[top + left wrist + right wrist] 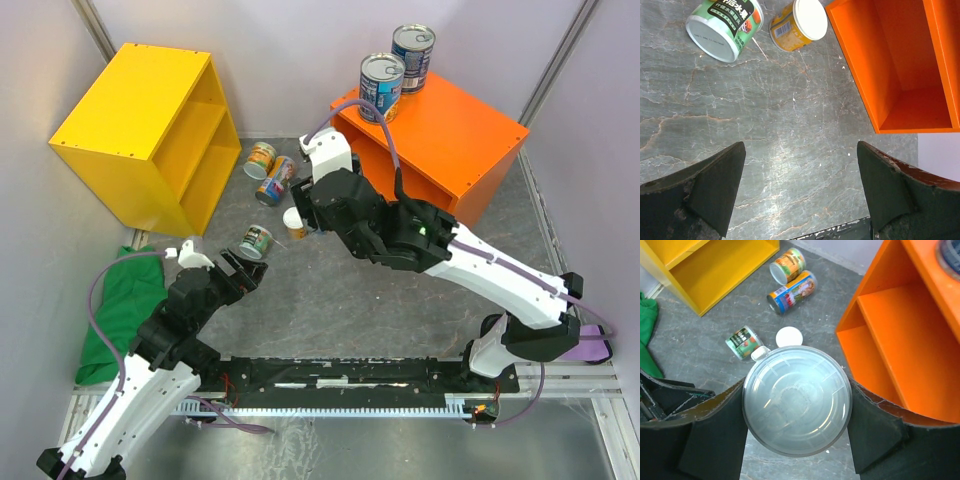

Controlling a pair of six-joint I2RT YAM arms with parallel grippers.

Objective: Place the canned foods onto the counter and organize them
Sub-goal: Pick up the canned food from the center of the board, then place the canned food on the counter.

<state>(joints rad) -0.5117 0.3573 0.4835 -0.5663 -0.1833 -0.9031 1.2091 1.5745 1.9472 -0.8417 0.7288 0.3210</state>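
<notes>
The right gripper clamps a can by its sides, clear ribbed lid facing up. The counter's open front is at its 3 o'clock. Two blue tins stand on top, near the 11 o'clock corner. Four loose cans lie at 11 o'clock. The left gripper gapes over bare floor.

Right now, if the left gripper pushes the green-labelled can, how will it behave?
The green-labelled can lies on its side, so it would probably roll. Its rounded wall looks rigid, maybe slippery for the open left gripper.
</notes>
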